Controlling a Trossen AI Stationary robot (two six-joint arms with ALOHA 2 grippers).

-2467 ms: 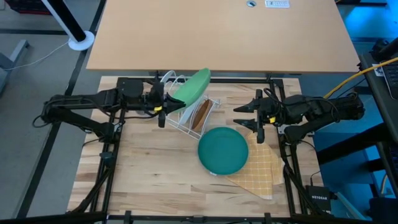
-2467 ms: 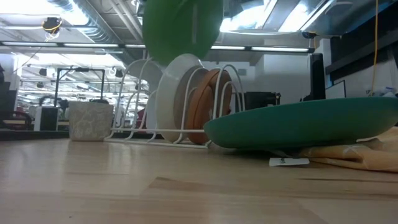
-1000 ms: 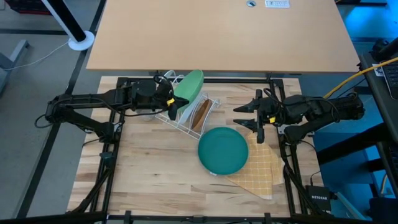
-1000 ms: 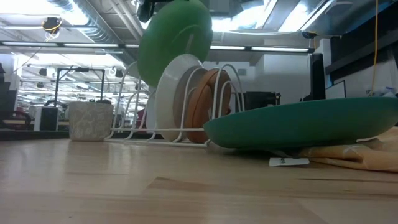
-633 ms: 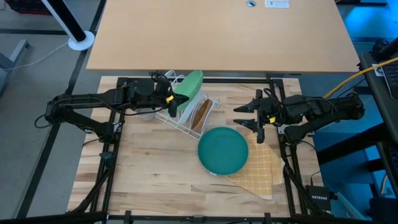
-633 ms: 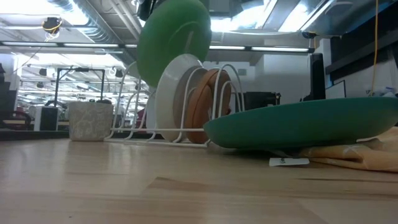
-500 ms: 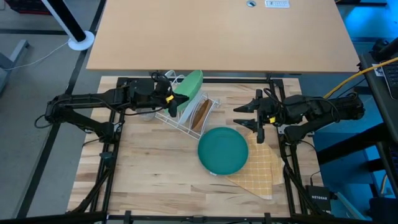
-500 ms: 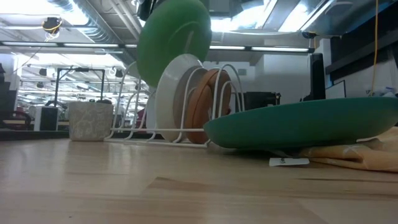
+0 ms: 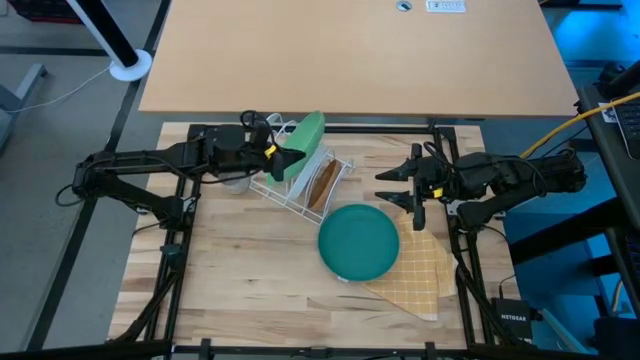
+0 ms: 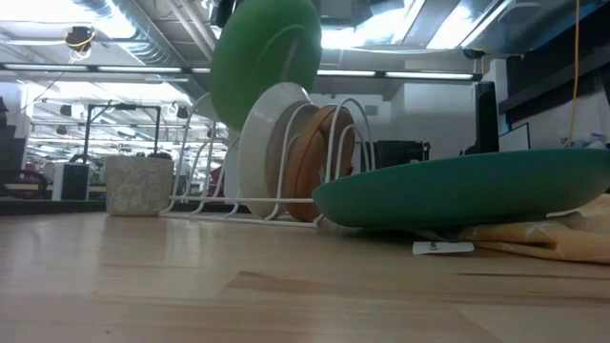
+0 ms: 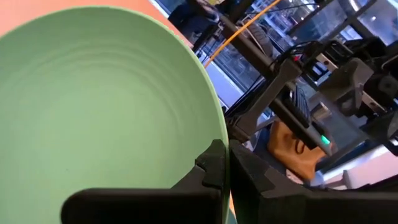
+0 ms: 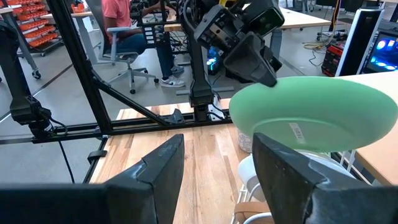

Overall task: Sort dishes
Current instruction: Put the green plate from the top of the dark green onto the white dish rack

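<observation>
My left gripper (image 9: 272, 158) is shut on the light green plate (image 9: 305, 138), holding it tilted on edge over the white wire rack (image 9: 292, 190); the plate also shows in the low view (image 10: 267, 62). The brown plate (image 9: 322, 183) stands on edge in the rack beside a white plate (image 10: 267, 152). The teal plate (image 9: 358, 241) lies on the yellow checked cloth (image 9: 418, 272). The grey mug (image 10: 138, 184) stands on the table left of the rack. My right gripper (image 9: 395, 185) is open and empty, at the right beyond the teal plate. My left gripper pinches the green plate's rim (image 11: 219, 140) between its two fingers, one finger (image 11: 143, 205) on the hollow face and the other (image 11: 255, 183) on the back. The fingers come about level from the table's left. The plate is lifted, tilted on edge above the rack; whether it touches the wires I cannot tell.
The rack's wire hoops (image 10: 367, 133) stand up under and beside the green plate. A long tan tabletop (image 9: 350, 55) lies beyond the far edge. Bare wood (image 9: 240, 280) lies at the near left. People sit in the room behind (image 12: 124, 25).
My left gripper has lowered the green plate toward the rack and tipped it more on edge. In the last second it has barely moved. My right gripper has kept still.
</observation>
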